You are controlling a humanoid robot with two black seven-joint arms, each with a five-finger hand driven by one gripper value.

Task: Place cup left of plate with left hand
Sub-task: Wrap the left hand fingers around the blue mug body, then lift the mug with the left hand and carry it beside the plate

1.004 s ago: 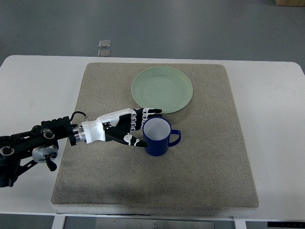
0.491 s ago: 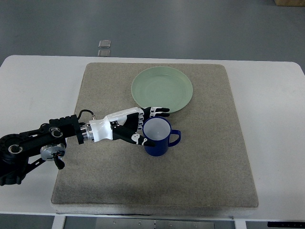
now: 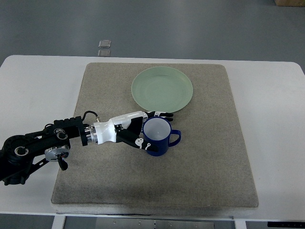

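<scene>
A blue cup [image 3: 160, 145] with a white inside stands upright on the grey mat, its handle pointing right, just below the pale green plate [image 3: 162, 89]. My left hand [image 3: 154, 129] comes in from the left and brackets the cup's left side. Its straight fingers [image 3: 162, 115] lie along the far side of the rim and the thumb [image 3: 142, 142] sits against the near side. The hand is open, not closed round the cup, and the cup rests on the mat. The right arm is out of view.
The grey mat [image 3: 205, 157] covers most of the white table [image 3: 38, 86]. To the left of the plate, bare mat [image 3: 107, 90] shows. Two small squares [image 3: 105, 44] lie on the floor beyond the table's far edge.
My left hand has slid right along the mat until its fingers and thumb reach around the cup. The cup and plate have not moved.
</scene>
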